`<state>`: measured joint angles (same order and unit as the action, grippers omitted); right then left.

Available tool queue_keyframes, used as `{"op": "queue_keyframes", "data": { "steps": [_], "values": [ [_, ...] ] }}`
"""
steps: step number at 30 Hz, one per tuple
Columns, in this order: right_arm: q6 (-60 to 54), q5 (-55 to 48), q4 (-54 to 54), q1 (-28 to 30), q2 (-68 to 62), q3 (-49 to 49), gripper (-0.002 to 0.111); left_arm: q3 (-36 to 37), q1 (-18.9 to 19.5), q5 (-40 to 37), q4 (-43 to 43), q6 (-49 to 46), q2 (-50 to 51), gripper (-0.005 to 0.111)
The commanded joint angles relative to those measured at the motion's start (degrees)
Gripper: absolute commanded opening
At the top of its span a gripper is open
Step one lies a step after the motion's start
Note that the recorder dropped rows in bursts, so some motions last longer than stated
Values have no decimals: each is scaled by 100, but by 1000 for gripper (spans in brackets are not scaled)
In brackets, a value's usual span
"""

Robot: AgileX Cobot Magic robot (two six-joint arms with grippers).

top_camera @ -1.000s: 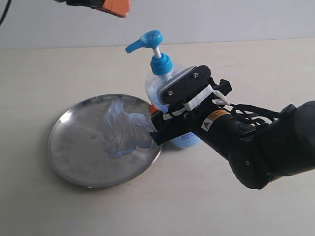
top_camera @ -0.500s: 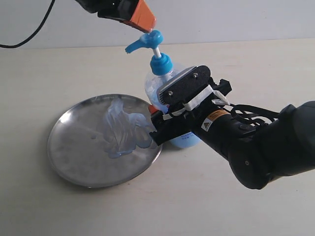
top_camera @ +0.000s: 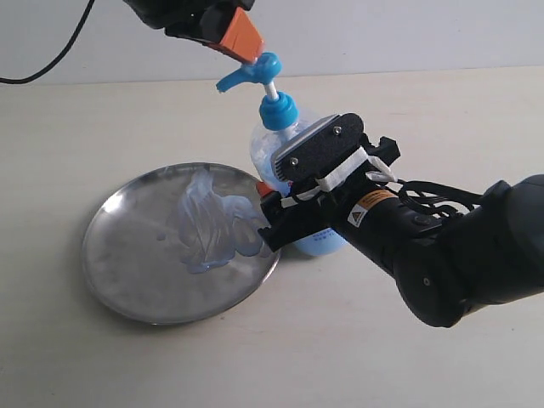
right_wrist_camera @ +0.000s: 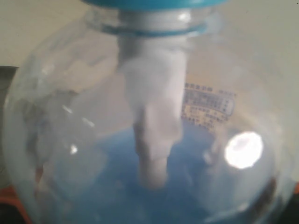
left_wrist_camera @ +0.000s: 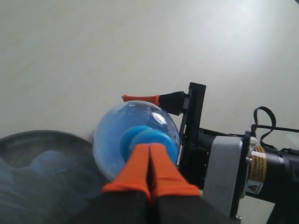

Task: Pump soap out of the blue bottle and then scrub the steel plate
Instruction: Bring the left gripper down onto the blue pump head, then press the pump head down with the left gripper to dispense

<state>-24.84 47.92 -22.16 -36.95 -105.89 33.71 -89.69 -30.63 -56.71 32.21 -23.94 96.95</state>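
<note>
Blue bottle (top_camera: 277, 113) is standing upright on the table (top_camera: 425, 102), just beside the steel plate (top_camera: 119, 272), and both arms are on it. Left gripper (top_camera: 242, 38) is hanging over the pump head with its orange fingers (left_wrist_camera: 163, 175) pressed flat together, nothing between them, tip touching the top of the pump. Left wrist view is looking straight down on that, which the exterior view isn't giving you. Right gripper (top_camera: 293, 191) is clamping the bottle's body from the side, one jaw on each flank. Right wrist view is basically just filling up with clear plastic, the dip tube and the blue liquid low inside. Only the exterior view is showing the whole plate, with pale blue soap (top_camera: 212, 225) smearing across its bottle-side half in glossy streaks.
</note>
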Motion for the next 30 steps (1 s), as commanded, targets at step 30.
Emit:
{"op": "queue_keyframes", "data": {
  "steps": [30],
  "values": [
    [-80,317,163,-9,50,53,0,-41,-133,-286,-298,51,177,0]
  ]
}}
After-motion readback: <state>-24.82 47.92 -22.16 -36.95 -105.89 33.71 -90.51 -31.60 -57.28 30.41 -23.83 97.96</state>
